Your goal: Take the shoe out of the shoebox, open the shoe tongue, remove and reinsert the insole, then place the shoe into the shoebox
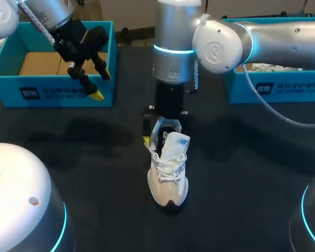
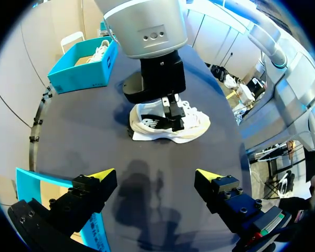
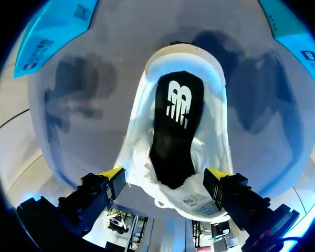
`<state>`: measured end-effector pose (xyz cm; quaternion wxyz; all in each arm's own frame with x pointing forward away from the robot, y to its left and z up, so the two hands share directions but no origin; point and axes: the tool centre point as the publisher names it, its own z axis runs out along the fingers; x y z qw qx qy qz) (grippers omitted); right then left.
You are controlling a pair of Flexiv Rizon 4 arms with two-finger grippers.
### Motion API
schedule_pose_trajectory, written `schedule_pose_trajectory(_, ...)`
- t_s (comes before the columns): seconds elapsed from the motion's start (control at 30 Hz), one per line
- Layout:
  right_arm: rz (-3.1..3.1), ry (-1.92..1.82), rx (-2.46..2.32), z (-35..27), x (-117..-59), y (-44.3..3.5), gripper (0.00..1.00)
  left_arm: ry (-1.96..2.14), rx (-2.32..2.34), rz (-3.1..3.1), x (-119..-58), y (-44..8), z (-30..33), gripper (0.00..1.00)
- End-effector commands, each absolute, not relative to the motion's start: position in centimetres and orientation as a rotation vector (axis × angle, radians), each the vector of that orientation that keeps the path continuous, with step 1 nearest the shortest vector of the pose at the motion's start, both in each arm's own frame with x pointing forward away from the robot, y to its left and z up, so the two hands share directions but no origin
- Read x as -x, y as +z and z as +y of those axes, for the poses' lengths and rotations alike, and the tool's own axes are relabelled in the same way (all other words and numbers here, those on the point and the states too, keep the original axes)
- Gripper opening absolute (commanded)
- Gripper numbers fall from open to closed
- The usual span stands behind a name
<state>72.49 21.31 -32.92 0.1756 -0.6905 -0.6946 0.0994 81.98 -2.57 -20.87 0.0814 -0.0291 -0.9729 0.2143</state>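
The shoe [image 1: 168, 173] stands upright on the table [image 1: 79, 152], out of the box, toe pointing away from my right arm. My right gripper [image 3: 165, 176] hangs at a tilt over it, fingers spread wide and straddling the opening by the raised tongue [image 3: 195, 198]; the black insole [image 3: 174, 131] lies inside. My left gripper [image 2: 156, 176] hovers, fingers apart and holding nothing, over the front wall of the left shoebox [image 1: 52, 97].
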Motion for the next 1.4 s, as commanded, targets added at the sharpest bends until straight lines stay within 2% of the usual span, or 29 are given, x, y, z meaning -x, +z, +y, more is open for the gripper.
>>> schedule_pose_trajectory(0.03,-1.990,0.275,1.978,21.4,-72.3,-31.7,1.00,0.639,0.087,-2.910,-81.9,-20.8,-2.5,1.00)
schedule_pose_trajectory(1.3,-1.990,0.274,2.248,21.6,-69.6,-25.0,1.00,0.639,0.087,-2.910,-81.9,-20.8,-2.5,1.00)
schedule_pose_trajectory(1.33,-1.984,0.274,2.245,21.6,-69.5,-25.2,0.98,0.639,0.087,-2.910,-81.9,-20.8,-2.5,1.00)
schedule_pose_trajectory(1.4,-1.961,0.278,2.246,21.6,-69.0,-25.7,0.73,0.639,0.087,-2.910,-81.9,-20.8,-2.5,1.00)
